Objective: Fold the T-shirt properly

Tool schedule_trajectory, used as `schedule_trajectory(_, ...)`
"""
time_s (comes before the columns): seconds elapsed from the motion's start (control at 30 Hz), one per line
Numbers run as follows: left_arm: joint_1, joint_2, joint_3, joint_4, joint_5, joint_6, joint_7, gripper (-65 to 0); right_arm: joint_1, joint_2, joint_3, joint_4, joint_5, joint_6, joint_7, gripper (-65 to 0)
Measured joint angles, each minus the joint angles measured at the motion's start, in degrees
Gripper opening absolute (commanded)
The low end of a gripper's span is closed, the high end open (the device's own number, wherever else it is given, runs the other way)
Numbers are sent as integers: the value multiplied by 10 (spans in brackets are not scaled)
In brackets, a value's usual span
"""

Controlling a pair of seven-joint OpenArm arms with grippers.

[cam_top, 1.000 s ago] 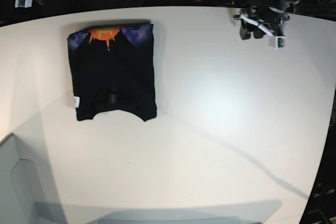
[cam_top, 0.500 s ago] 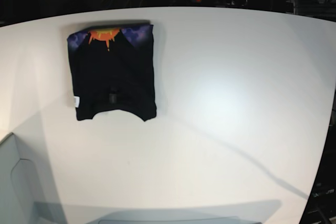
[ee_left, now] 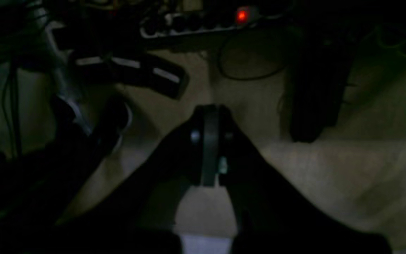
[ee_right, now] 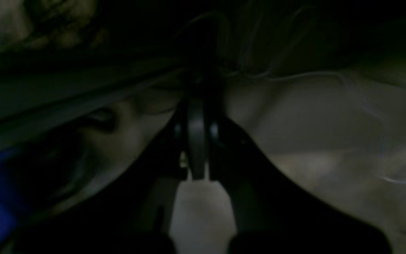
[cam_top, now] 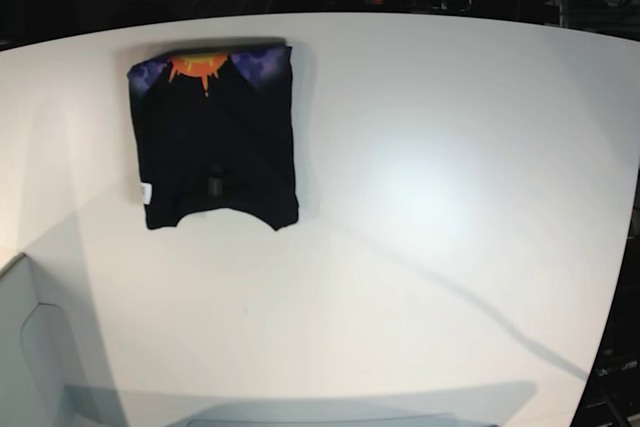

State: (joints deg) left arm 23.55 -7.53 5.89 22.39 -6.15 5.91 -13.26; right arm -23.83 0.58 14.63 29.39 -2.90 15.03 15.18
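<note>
Shirt down and folded, by the look of it: the T-shirt (cam_top: 213,148) lies as a compact black rectangle on the far-left part of the white table (cam_top: 420,207), orange-and-purple print along its far edge, small white tag at its near-left corner. Nothing touches it.

And the arms are gone from the table! A second ago the left arm hung over the far right corner, its claw partly spread; now only slivers of both arms peek in at the top of the base view, well apart from the cloth. The left gripper (ee_left: 208,148) has snapped its fingers together and holds nothing, with dim floor, cables and a power strip (ee_left: 203,23) with a red light beyond it. The right gripper (ee_right: 196,141) is pinched together too, empty, staring into murky background.

What does it mean? To my eye the folding is finished and this is a retreat to rest: edges look fairly square, though the near hem shows a curved notch, so it's tidy rather than perfect. With both arms tucked away, I'd judge no further correction is coming.
</note>
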Motion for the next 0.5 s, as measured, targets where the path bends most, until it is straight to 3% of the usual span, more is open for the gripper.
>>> schedule_trajectory(0.1,-43,10,2,-55,0,-1,-2,-650,36,0,-8,-75,-17,-86,52,-650)
schedule_trajectory(0.27,-106,12,-6,-67,2,-1,39,-650,107,-14,-16,-173,-43,-312,116,-650)
schedule_trajectory(0.33,-132,8,-16,-66,-10,-1,84,-650,132,-14,-42,-209,-47,-383,120,-650)
schedule_trajectory(0.4,-150,7,-15,-65,-20,0,107,-650,149,-14,-68,-231,-49,-407,119,-650)
schedule_trajectory(0.5,-153,9,-13,-67,-25,-1,119,-650,159,-14,-71,-247,-49,-409,119,-650)
